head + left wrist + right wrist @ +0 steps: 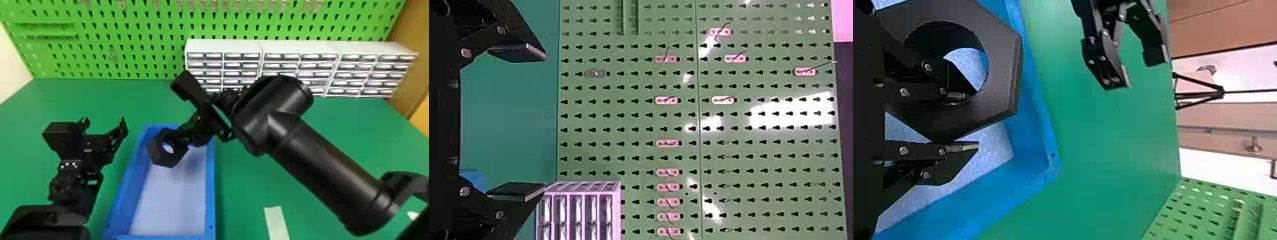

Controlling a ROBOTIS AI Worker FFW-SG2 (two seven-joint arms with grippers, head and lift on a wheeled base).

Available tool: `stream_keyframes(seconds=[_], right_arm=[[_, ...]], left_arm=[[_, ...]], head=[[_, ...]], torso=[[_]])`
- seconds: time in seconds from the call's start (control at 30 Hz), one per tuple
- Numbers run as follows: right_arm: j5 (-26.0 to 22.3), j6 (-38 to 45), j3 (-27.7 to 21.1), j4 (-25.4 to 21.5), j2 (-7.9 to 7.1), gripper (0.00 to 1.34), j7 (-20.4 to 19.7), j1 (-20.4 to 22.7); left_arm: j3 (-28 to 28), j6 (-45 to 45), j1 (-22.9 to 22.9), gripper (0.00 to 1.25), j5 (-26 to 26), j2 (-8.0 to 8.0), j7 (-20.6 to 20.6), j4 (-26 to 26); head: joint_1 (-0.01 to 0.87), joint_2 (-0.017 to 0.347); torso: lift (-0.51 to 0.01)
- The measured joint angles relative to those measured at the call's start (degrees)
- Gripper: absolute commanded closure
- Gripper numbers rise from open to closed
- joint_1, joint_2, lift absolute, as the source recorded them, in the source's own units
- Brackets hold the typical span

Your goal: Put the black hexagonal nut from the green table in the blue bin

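The right pincer (185,136) is closed on the black nut (158,153), over the blue bin (210,191). Left of the bin, the left pincer (104,122) gapes empty; right of the bin lies a pale strip (277,223), with drawers (242,65) beyond.

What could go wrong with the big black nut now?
The right tool seems to pinch just one side of the nut, with one finger in its hole, so it might twist or slip out.

That finger could also snag in the hole when the tool opens.

And the nut hangs near a side wall of the blue bin, so it might bump that wall as it drops.
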Motion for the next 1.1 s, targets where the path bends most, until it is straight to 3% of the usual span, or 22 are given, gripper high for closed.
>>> stream_keyframes(seconds=[0.57, 0.9, 1.1], right_arm=[[-3.63, -2.16, 3.96, 2.33, 0.09, 1.05, -3.86, -0.26], [-3.39, -2.45, 3.52, 2.35, -0.07, 0.55, -3.85, -0.15], [-3.15, -2.49, 3.49, 2.35, -0.15, 0.47, -3.85, -0.04]], left_arm=[[0.08, 0.00, 0.00, 0.33, -0.08, 0.00, 0.00, 0.00], [0.11, 0.00, 0.07, 0.34, -0.09, 0.00, 0.00, 0.00], [0.11, 0.00, 0.07, 0.34, -0.08, 0.00, 0.00, 0.00]], head=[[0.686, 0.052], [0.686, 0.052], [0.686, 0.052]], torso=[[-0.097], [-0.097], [-0.097]])
